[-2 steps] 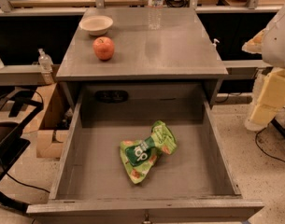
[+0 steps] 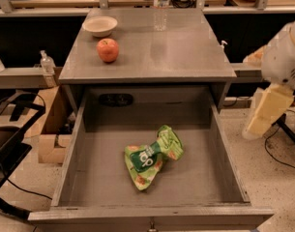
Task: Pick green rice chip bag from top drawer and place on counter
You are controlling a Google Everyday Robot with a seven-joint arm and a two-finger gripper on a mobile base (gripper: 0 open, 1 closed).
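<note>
The green rice chip bag [image 2: 153, 156] lies crumpled on the flat bottom of the open top drawer [image 2: 89, 178], near its middle, with the dark green label facing up. The counter [image 2: 176, 47] is the grey tabletop above the drawer. White and cream parts of my arm [image 2: 269, 109] show at the right edge, outside the drawer and level with its right wall. My gripper itself is in view too. Nothing touches the bag.
A red apple [image 2: 108, 50] and a white bowl [image 2: 100, 25] sit on the counter's left side. A clear water bottle [image 2: 160, 6] stands at its back edge. A cardboard box [image 2: 50, 124] and cables lie on the floor to the left.
The arm's cream part at the right has shifted slightly down and left. The bag, apple and drawer have not moved.
</note>
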